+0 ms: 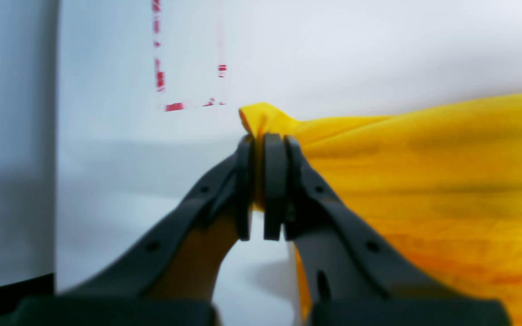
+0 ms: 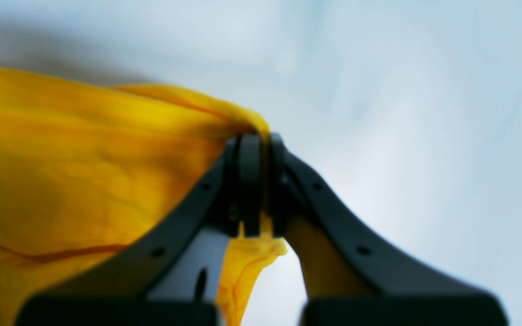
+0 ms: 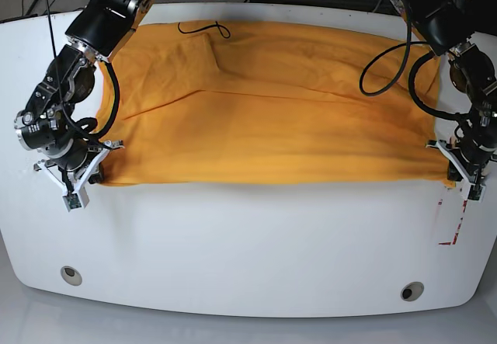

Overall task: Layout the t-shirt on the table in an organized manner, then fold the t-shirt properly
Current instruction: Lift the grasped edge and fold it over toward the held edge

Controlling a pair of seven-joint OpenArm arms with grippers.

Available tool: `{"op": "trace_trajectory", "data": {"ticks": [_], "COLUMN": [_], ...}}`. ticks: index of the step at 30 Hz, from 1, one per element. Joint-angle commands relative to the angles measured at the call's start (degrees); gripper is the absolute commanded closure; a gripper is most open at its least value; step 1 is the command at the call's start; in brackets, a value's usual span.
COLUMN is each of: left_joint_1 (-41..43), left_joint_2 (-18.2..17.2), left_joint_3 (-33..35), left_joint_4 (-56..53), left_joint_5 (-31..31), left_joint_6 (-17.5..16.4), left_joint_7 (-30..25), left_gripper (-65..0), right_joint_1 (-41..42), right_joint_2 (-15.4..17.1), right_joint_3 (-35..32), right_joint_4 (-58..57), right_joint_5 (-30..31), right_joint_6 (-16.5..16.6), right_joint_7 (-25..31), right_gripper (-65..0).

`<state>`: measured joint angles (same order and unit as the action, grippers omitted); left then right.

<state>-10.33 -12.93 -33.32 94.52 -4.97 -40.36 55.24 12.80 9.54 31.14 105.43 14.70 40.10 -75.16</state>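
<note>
A: What do your grippers hold?
B: Your left gripper (image 1: pixel 261 188) and right gripper (image 2: pixel 255 185) are each clamped on a corner of the t-shirt (image 3: pixel 272 111), which is spread between them on the table (image 3: pixel 248 243).
A: Any writing?
B: None readable; a red mark (image 1: pixel 175 106) lies just beyond your left fingertips.

The t-shirt (image 3: pixel 279 111) is soft, matt orange-yellow cloth with fine creases and a thin dark thread near the collar. The table (image 3: pixel 248 243) is smooth, glossy white, with worn red marking (image 1: pixel 170 90) on it. The gripper fingers (image 1: pixel 274 181) look like matt dark grey plastic.
</note>
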Motion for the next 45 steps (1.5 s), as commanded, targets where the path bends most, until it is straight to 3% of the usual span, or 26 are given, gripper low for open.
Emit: {"op": "trace_trajectory", "data": {"ticks": [1,25,36,45], "left_joint_1": [-0.27,11.6,15.56,18.11], "left_joint_2": [-1.09,-1.36,-1.36,-1.36], "left_joint_3": [-0.13,-2.59,-3.03,-3.03], "left_joint_4": [2.49,7.94,8.03,8.03], "left_joint_5": [-1.14,-2.81,-2.9,-2.9], "left_joint_6": [0.36,0.36,0.36,0.36], "left_joint_7": [0.71,1.15,1.15,1.15], "left_gripper": [-1.1,-1.1,-1.1,-1.5], "right_joint_1": [-0.97,-17.15,-20.49,-23.48], "right_joint_2": [1.05,2.81,2.55,2.81], "right_joint_3": [0.21,0.73,2.58,3.28], "right_joint_4": [3.45,9.08,9.96,9.87], "right_joint_5": [-0.33,9.87,10.14,15.06], "right_joint_6": [-0.1,-0.1,-0.1,-0.1], "right_joint_7": [0.3,0.21,-1.55,-1.72], "right_gripper": [-0.8,-0.8,-0.6,-1.1]}}
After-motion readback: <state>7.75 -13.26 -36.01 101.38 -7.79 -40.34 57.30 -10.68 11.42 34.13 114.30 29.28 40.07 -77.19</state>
